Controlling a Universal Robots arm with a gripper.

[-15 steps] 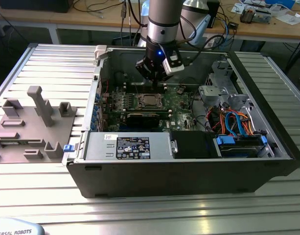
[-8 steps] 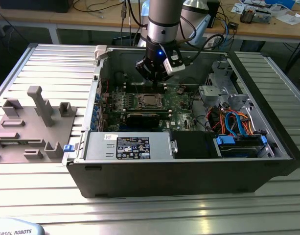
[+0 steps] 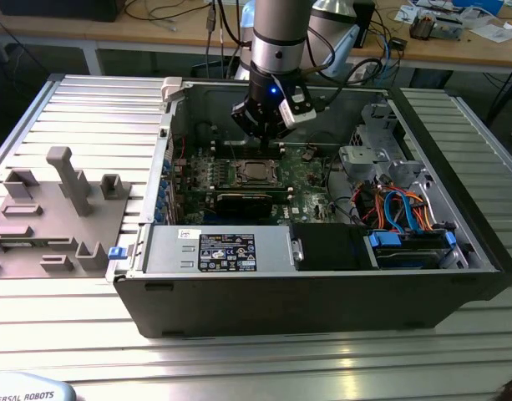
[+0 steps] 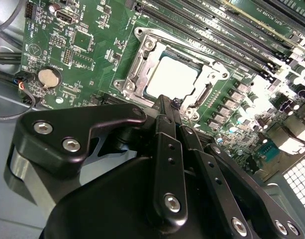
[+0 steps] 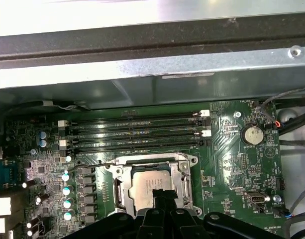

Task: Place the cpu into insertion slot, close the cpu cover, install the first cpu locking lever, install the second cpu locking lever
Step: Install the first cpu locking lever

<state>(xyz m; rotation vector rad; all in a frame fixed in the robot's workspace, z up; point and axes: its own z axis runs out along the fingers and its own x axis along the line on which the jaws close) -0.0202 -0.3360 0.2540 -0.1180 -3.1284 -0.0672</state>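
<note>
Black two-fingered gripper [image 3: 266,134] hangs inside the open dark-grey metal computer case [image 3: 322,301], just above the socket, its slim fingers [image 4: 164,129] drawn together with nothing between them; the case's walls stand on every side, and the long black memory slots [image 5: 135,132] run just beside the socket; on the green motherboard [image 5: 242,164] the thin silver metal cpu cover [image 4: 137,64] lies flat around the shiny square silver-grey cpu [image 4: 171,75], which sits in the insertion slot.
</note>
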